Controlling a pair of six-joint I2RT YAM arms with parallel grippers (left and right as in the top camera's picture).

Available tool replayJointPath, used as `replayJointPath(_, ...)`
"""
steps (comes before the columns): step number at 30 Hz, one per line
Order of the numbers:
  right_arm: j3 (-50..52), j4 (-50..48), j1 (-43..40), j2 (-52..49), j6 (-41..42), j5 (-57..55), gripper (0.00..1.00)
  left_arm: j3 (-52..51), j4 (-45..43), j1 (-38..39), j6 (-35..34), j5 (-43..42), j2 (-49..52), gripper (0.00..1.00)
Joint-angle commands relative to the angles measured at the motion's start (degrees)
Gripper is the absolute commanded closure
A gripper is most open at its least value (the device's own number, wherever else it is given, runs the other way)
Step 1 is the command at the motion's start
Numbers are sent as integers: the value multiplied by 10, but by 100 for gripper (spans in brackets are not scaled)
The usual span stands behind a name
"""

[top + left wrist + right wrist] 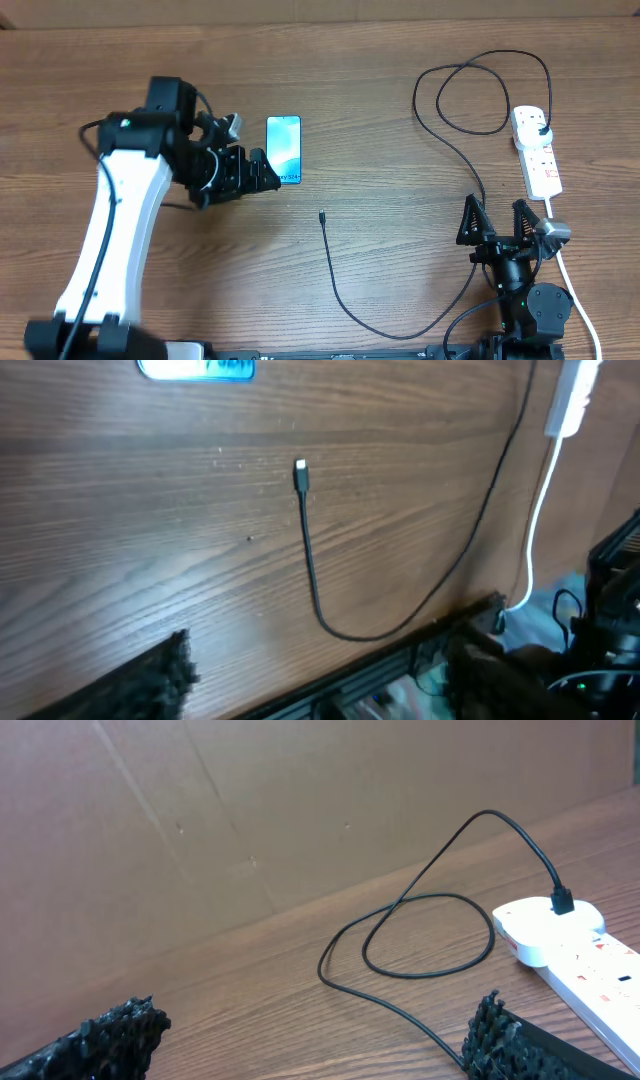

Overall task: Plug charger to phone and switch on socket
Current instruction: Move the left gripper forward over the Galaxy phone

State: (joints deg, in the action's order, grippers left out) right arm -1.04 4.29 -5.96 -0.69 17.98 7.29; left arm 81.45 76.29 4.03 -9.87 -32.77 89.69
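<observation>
The phone [283, 149] lies flat on the table with its blue-teal screen lit; its lower edge shows in the left wrist view [197, 368]. My left gripper [260, 170] is open and empty just left of the phone. The charger cable [345, 295] runs from its connector tip [322, 216] in a curve to the black plug [541, 129] seated in the white socket [537, 150]. The tip also shows in the left wrist view [301, 472]. My right gripper [496, 216] is open and empty near the socket's near end, with the socket [585, 955] and plug [562, 901] ahead.
The socket's thick white cord [578, 300] runs down the right side to the front edge. A cardboard wall [250, 810] stands behind the table. Loops of black cable [470, 95] lie at the back right.
</observation>
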Motion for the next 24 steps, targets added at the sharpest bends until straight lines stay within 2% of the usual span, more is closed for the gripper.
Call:
replayJointPath(1,6,-3,3,5,-1,3,0,12,0,2,-16,-30,44,19)
replayJointPath(4,6,-3,3,5,-1,3,0,12,-10,11,-20,-3,79,19)
replayJointPath(11,6,-3,3,5,-1,3,0,12,-44,54,-65,69,148,11)
replayJointPath(14,6,-3,3,5,-1,3,0,12,-63,73,-65,88,169,1)
replayJointPath(20,6,-3,3,5,-1,3,0,12,-112,108,-151,179,198,1)
replayJointPath(24,6,-3,3,5,-1,3,0,12,-137,127,-180,235,207,1)
